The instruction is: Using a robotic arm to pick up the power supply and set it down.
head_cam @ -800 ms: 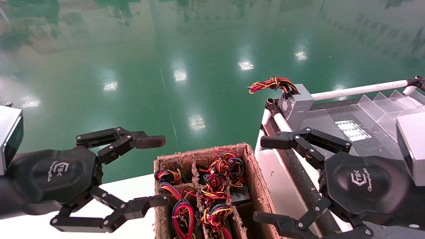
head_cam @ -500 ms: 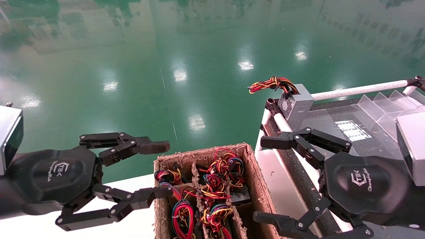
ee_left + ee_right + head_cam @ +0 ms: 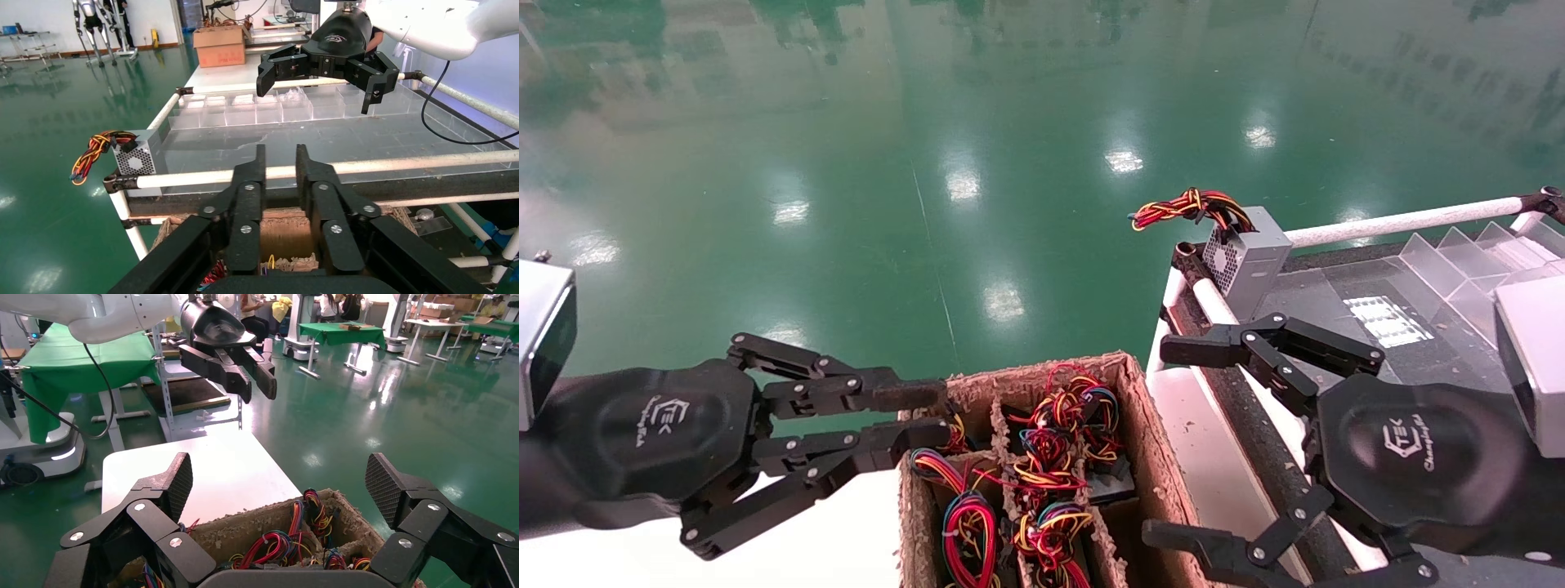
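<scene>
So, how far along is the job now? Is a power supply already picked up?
Done: nothing certain; one grey unit stands outside the cardboard box. In hand: nothing. The left gripper is nearly shut and empty at the box's left corner; the right gripper is open at its right side. Left: grasp a power supply in the box, lift it, set it down.

Power supplies packed in the box, arms above it

The power supplies (image 3: 1054, 457) lie in a brown divided box (image 3: 1144, 425), mostly hidden under loose loops of red, yellow, black and blue wire with black connectors. The left gripper (image 3: 923, 416) hangs at the box's left rim, fingers (image 3: 903, 396) nearly closed with nothing between them. The right gripper (image 3: 1173, 445) hangs at the box's right side, fingers spread wide.
</scene>
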Robot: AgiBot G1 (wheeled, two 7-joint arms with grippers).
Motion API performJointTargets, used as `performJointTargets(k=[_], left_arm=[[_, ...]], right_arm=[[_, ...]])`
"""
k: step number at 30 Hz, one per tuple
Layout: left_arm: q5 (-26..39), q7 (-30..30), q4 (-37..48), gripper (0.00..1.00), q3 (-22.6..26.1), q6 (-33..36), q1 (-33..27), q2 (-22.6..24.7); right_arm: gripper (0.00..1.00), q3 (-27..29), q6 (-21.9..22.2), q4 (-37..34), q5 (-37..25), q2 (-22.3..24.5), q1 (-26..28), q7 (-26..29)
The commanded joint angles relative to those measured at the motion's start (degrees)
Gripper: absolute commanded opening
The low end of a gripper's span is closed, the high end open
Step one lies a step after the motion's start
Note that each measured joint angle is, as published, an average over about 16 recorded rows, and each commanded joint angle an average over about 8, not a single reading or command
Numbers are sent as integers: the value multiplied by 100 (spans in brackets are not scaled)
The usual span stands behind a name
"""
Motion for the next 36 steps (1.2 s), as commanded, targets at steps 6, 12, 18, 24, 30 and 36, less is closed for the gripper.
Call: performJointTargets(k=[6,12,18,24,30,36], left_arm=[[0,0,0,0,0,0,0,0],[0,0,0,33,0,0,0,0],[0,0,0,100,0,0,0,0],[0,0,0,100,0,0,0,0],[0,0,0,100,0,0,0,0],[0,0,0,100,0,0,0,0]], right_arm=[[100,0,0,0,0,0,0,0],[100,0,0,0,0,0,0,0],[100,0,0,0,0,0,0,0],[100,0,0,0,0,0,0,0],[100,0,0,0,0,0,0,0],[100,0,-2,4,2,2,-3,2]])
